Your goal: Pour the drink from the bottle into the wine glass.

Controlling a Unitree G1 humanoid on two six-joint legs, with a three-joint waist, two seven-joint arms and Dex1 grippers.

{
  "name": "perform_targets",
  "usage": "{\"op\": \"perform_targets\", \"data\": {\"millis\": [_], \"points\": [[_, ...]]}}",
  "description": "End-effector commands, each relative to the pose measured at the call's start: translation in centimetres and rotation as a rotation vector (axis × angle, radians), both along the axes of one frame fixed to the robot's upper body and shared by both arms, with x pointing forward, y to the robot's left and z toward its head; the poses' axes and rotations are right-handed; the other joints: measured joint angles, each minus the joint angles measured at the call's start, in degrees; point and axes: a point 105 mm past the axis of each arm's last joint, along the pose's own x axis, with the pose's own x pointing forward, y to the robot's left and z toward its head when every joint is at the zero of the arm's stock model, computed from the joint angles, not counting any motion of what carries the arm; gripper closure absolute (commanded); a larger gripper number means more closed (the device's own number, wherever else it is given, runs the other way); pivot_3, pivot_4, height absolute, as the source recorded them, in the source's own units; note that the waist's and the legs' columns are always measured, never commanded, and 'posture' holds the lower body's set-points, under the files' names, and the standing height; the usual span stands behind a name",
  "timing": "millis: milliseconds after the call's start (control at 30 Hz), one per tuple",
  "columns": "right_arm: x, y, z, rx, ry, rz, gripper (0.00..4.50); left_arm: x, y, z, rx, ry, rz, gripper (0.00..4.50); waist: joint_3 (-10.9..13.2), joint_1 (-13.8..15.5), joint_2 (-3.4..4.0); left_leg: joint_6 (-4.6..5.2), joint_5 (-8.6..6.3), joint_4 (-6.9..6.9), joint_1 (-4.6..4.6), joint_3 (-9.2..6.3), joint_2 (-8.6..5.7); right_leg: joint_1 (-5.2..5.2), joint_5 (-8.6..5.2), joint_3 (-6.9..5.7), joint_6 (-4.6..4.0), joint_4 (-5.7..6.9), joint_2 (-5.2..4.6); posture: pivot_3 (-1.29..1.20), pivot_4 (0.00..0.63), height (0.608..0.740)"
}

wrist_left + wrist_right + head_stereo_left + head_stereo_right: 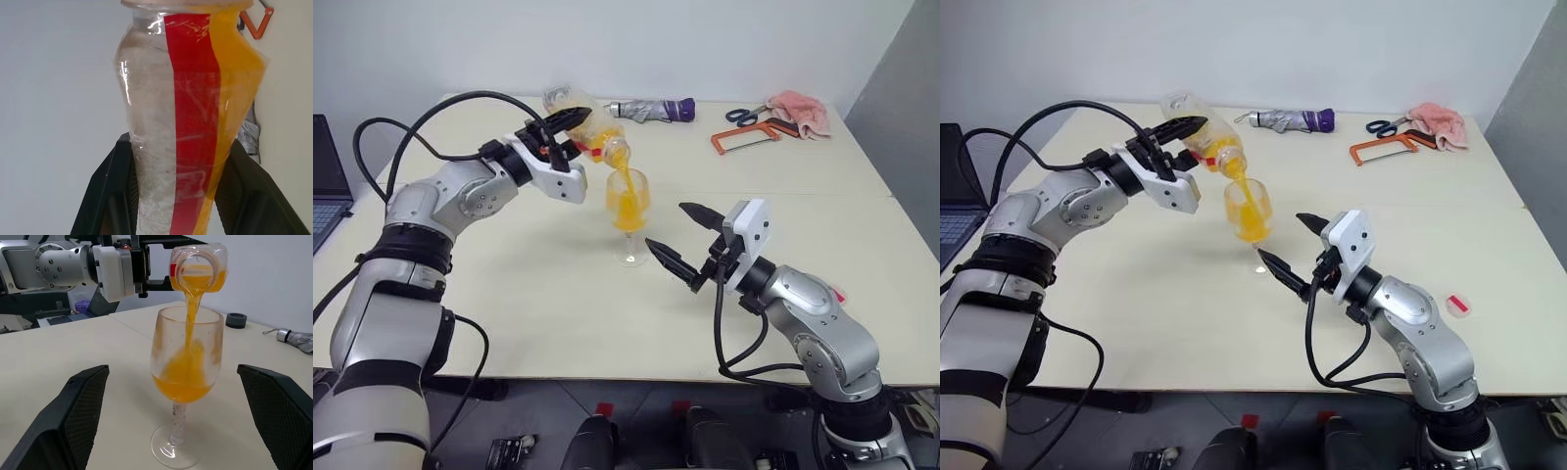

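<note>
Left hand [558,127] is closed around the bottle [582,119] and holds it tipped over, its mouth down above the wine glass [628,201]. Right hand [690,245] waits just beside the glass, its two black fingers spread wide apart and holding nothing.

Going from the largest thing to the smallest: the table [822,225] is pale beige and carries everything. The bottle comes next (a red strip runs down its side), with the drink [188,377] running from its mouth in an orange stream into the bowl. The wine glass stands upright on its foot near the middle of the table, between the two hands, its bowl partly filled. At the far edge lie a folded umbrella [651,110], an orange hacksaw [744,140], a pink cloth [800,110] and scissors [744,115].
</note>
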Motion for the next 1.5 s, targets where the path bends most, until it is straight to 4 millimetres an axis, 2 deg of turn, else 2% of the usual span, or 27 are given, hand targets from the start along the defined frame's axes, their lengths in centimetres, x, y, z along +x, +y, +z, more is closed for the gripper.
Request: {"op": "perform_targets", "data": {"millis": [33, 633, 900, 1167, 1367, 1500], "points": [[-0.5, 0.1, 0.9, 0.016, -0.043, 0.008, 0.0, -0.4, 0.0, 2.5, -0.017, -0.078, -0.012, 2.84, 0.0, 0.0, 0.0, 0.0, 0.0, 0.0, 0.0, 0.0, 0.0, 0.0, 0.0, 0.0, 0.0, 0.0, 0.0, 0.0, 0.15, 0.74], [-0.6, 0.1, 0.7, 0.015, -0.039, 0.009, 0.0, -0.2, 0.1, 2.3, -0.037, -0.063, -0.006, 2.84, 0.0, 0.0, 0.0, -0.01, 0.0, 0.01, 0.0, 0.0, 0.0, 0.0, 0.0, 0.0, 0.0, 0.01, 0.0, 0.0, 0.15, 0.74], [-0.6, 0.3, 1.2, 0.025, -0.061, 0.011, 0.0, 0.1, -0.1, 1.6, -0.239, 0.093, -0.034, 2.84, 0.0, 0.0, 0.0, -0.03, 0.02, 0.03, -0.01, -0.01, 0.0, 0.0, 0.0, 0.01, 0.0, 0.02, -0.02, 0.0, 0.15, 0.74], [-1.1, 0.7, 1.7, 0.002, -0.104, 0.066, 0.0, -0.5, 0.2, 0.2, -0.622, 0.399, -0.119, 2.84, 0.0, -0.3, 0.01, -0.2, 0.11, 0.06, -0.01, -0.12, 0.06, -0.01, 0.0, 0.03, -0.01, 0.06, -0.02, 0.0, 0.15, 0.74], [-2.2, 1.8, 1.5, -0.08, -0.062, 0.195, 0.0, -0.9, 4.8, -2.0, -0.958, 0.576, -0.02, 2.85, 0.0, -1.4, 0.01, -0.18, 0.1, 0.06, 0.04, -0.18, 0.12, -0.01, 0.0, 0.05, -0.01, 0.1, -0.01, 0.0, 0.15, 0.74], [-2.2, 2.3, 0.9, -0.152, -0.014, 0.219, 0.0, -1.5, 7.3, -4.9, -1.123, 0.703, 0.054, 2.85, 0.0, -1.5, 0.02, -0.16, 0.1, 0.06, 0.06, -0.22, 0.14, -0.01, 0.0, 0.02, -0.01, 0.12, 0.01, 0.0, 0.15, 0.74]]}}
